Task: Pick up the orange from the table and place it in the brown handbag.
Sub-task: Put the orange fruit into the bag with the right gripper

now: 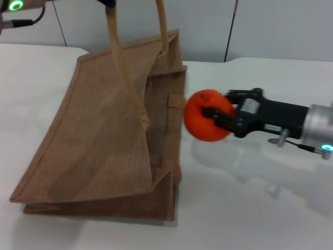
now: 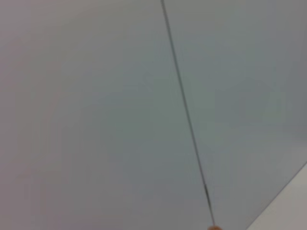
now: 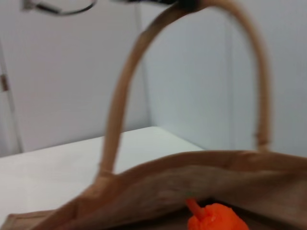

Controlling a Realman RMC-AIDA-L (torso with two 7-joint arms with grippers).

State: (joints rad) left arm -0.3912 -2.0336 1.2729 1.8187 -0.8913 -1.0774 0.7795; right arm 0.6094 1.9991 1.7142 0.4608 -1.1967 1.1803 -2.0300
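Colours in front of me: orange-red, tan-brown and white.
My black right gripper [image 1: 217, 119] is clasping the bright orange-red orange [image 1: 203, 123]; the brown handbag [image 1: 112, 140] is showing tan-brown woven jute with lighter tan handles [image 3: 125, 91], and the table [image 1: 250, 208] is lying plain white.

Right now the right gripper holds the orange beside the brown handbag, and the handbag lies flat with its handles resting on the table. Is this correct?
Not quite. In the head view the right gripper does hold the orange beside the brown handbag, but the handles are lifted upward, not resting on the table.
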